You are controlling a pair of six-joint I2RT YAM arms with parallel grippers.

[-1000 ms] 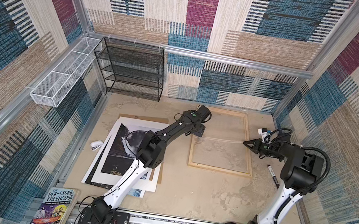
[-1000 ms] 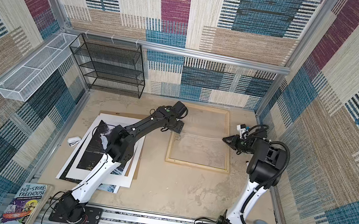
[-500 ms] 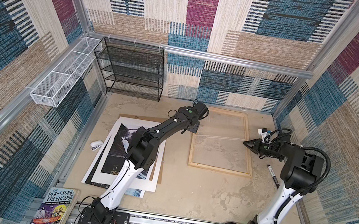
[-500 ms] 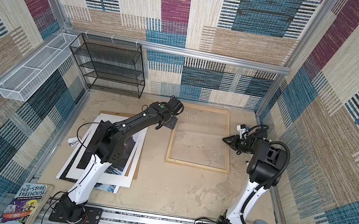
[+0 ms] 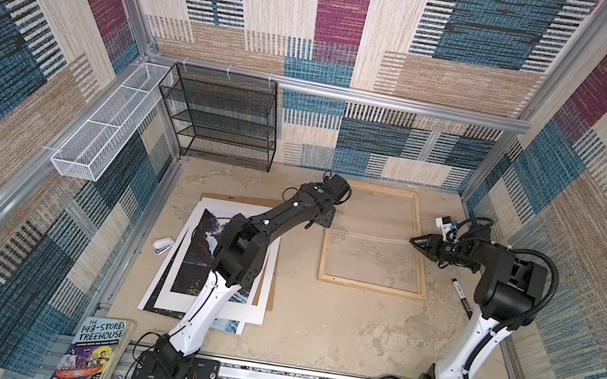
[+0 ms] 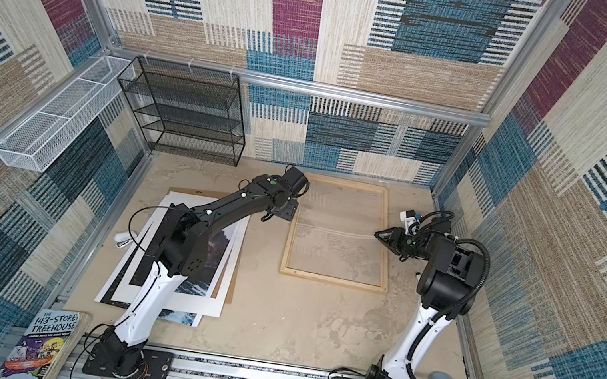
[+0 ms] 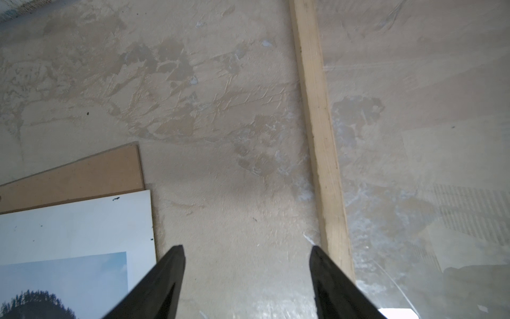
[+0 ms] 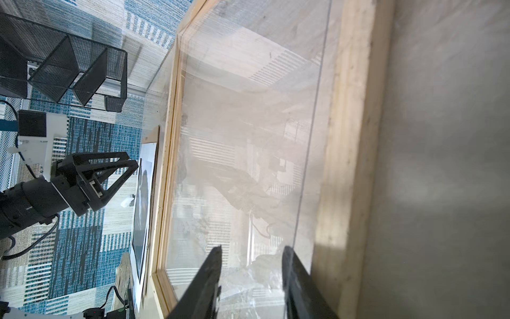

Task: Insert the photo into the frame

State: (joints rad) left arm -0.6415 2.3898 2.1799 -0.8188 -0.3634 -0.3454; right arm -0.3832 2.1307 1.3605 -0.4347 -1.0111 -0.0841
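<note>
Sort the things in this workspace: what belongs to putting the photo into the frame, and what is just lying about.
For the job: photo, frame, brown backing board.
Lying about: marker pen, book, black mesh shelf, white wire basket.

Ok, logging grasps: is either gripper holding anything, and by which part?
Nothing is held: left gripper open over bare table, right gripper open over the frame, near its edge.

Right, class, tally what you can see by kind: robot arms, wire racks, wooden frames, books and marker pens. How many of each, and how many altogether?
Robot arms: 2
Wire racks: 2
Wooden frames: 1
Books: 1
Marker pens: 1
Total: 7
</note>
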